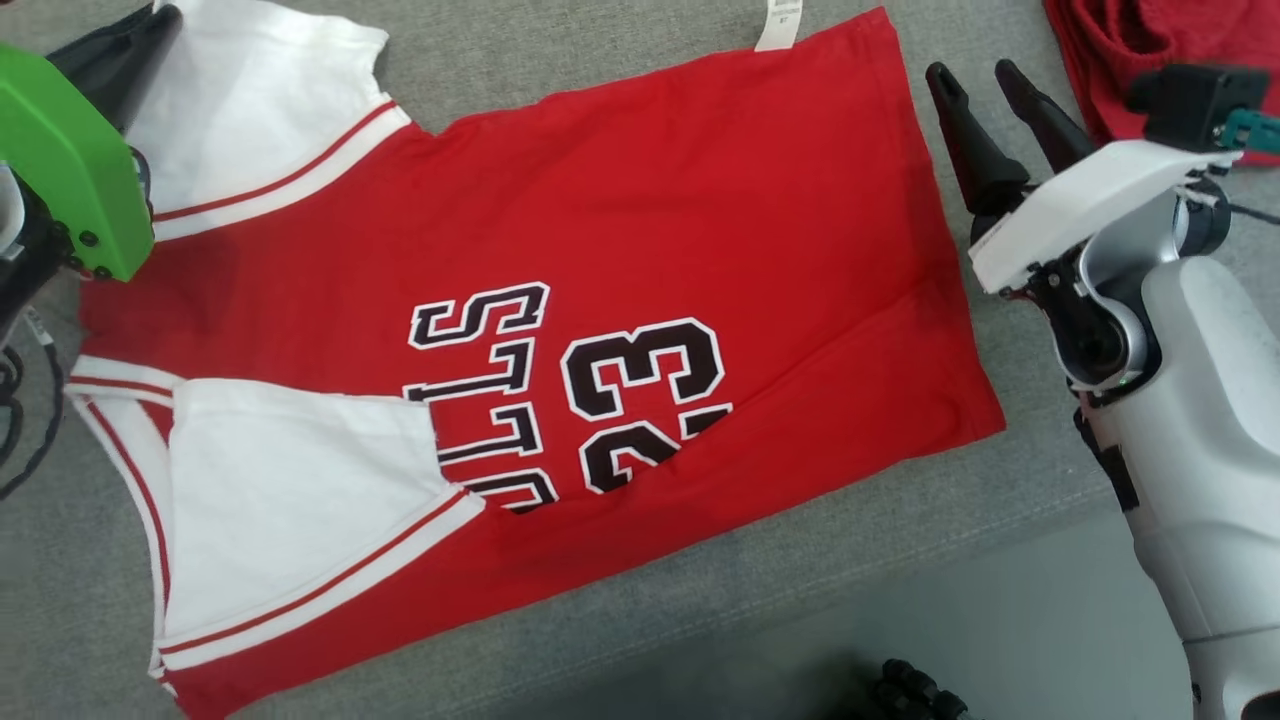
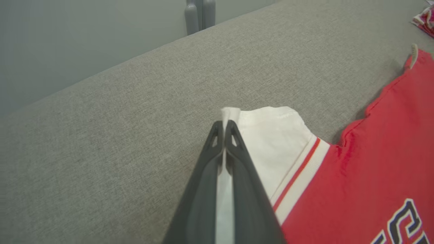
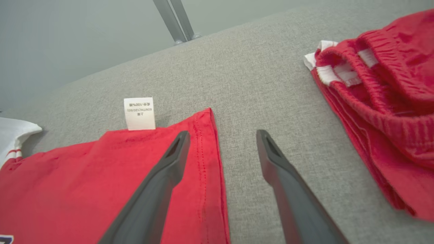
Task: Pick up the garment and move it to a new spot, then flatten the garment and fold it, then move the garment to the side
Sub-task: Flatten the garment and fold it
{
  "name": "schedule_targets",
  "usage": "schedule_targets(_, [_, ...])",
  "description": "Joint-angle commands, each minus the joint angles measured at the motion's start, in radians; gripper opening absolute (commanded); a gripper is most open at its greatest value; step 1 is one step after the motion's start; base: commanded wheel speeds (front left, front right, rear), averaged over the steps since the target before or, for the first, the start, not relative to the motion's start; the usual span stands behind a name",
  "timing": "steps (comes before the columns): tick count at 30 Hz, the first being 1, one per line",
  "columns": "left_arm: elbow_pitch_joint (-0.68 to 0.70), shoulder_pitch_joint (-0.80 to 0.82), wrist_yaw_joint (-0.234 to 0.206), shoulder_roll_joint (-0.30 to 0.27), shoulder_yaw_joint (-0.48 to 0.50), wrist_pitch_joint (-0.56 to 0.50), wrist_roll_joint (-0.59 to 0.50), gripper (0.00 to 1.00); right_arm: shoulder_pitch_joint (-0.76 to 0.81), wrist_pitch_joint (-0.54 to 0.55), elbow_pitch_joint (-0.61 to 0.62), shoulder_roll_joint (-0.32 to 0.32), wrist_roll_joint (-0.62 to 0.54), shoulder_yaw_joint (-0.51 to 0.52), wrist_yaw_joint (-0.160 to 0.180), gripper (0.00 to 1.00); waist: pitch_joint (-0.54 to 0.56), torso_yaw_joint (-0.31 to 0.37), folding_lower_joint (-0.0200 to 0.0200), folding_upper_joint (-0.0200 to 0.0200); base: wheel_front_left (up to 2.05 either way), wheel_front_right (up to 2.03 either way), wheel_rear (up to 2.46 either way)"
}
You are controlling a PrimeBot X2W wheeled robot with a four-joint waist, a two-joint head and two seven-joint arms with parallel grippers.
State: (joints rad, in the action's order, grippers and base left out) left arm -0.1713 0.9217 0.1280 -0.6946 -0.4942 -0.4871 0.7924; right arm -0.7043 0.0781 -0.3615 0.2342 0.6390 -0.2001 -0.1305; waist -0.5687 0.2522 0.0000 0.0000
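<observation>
Left gripper: closed tight on the outer edge of the white sleeve, with a strip of white cloth pinched between the two fingers. Reaching in from the upper left of the head view, green wrist cover behind it.

Right gripper: spread wide, holding nothing. Positioned over the far right corner of the garment, one finger over the red hem, the other over bare grey fabric surface. White forearm angled up from the lower right.

Garment: red jersey, spread on the grey fabric surface, sleeves toward the left, hem toward the right, near edge lapped over part of the black print.

Count:
- grippers, two
- jerseys, one
- white sleeves, two
- care label, one, at the far edge
- other red clothing, one bunched heap, well apart on the right
</observation>
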Motion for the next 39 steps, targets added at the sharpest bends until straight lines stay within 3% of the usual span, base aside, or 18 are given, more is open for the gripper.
schedule_targets(1, [0.014,-0.018,0.003,-0.008,-0.006,0.011,0.011,0.0,-0.035,0.026,-0.023,0.006,-0.016,0.005,0.0,1.0,0.033,-0.052,0.0,0.0,0.0,0.0,0.0])
schedule_targets(7, [0.058,-0.023,0.003,0.007,-0.036,0.05,0.033,0.0,-0.164,0.132,-0.17,0.014,-0.06,0.0,0.0,1.0,0.028,-0.12,0.0,0.0,0.0,0.0,0.0])
schedule_targets(15, [0.044,0.002,0.003,0.031,-0.069,0.092,0.045,0.0,-0.274,0.183,-0.359,0.018,-0.11,-0.018,0.0,1.0,0.021,-0.162,0.0,0.0,0.0,0.0,0.0])
schedule_targets(16, [0.041,0.004,0.003,0.033,-0.073,0.097,0.045,0.0,-0.28,0.185,-0.374,0.018,-0.109,-0.021,0.0,0.95,0.022,-0.164,0.0,0.0,0.0,0.0,0.0])
schedule_targets(19, [0.032,0.008,0.003,0.033,-0.08,0.107,0.051,0.0,-0.295,0.191,-0.402,0.023,-0.105,-0.037,0.0,0.5,0.027,-0.165,0.0,0.0,0.0,0.0,0.0])
schedule_targets(22, [0.023,0.004,0.003,0.026,-0.087,0.114,0.057,0.0,-0.304,0.196,-0.42,0.029,-0.103,-0.057,0.0,0.42,0.038,-0.16,0.0,0.0,0.0,0.0,0.0])
schedule_targets(29, [0.02,0.001,0.003,0.014,-0.098,0.124,0.071,0.0,-0.312,0.213,-0.431,0.052,-0.091,-0.097,0.0,0.44,0.053,-0.152,0.0,0.0,0.0,0.0,0.0])
schedule_targets(33, [0.02,0.01,0.003,0.012,-0.101,0.13,0.075,0.0,-0.313,0.208,-0.43,0.059,-0.081,-0.125,0.0,0.25,0.051,-0.154,0.0,0.0,0.0,0.0,0.0])
schedule_targets(34, [0.02,0.01,0.003,0.012,-0.101,0.13,0.075,0.0,-0.313,0.208,-0.43,0.059,-0.081,-0.125,0.0,0.25,0.051,-0.154,0.0,0.0,0.0,0.0,0.0])
schedule_targets(36, [0.016,0.011,0.003,0.013,-0.103,0.132,0.076,0.0,-0.314,0.197,-0.427,0.062,-0.076,-0.14,0.0,0.0,0.05,-0.155,0.0,0.0,0.0,0.0,0.0])
schedule_targets(39, [0.014,0.005,0.003,0.01,-0.105,0.138,0.078,0.0,-0.317,0.174,-0.42,0.072,-0.067,-0.163,0.0,0.0,0.054,-0.157,0.0,0.0,0.0,0.0,0.0])
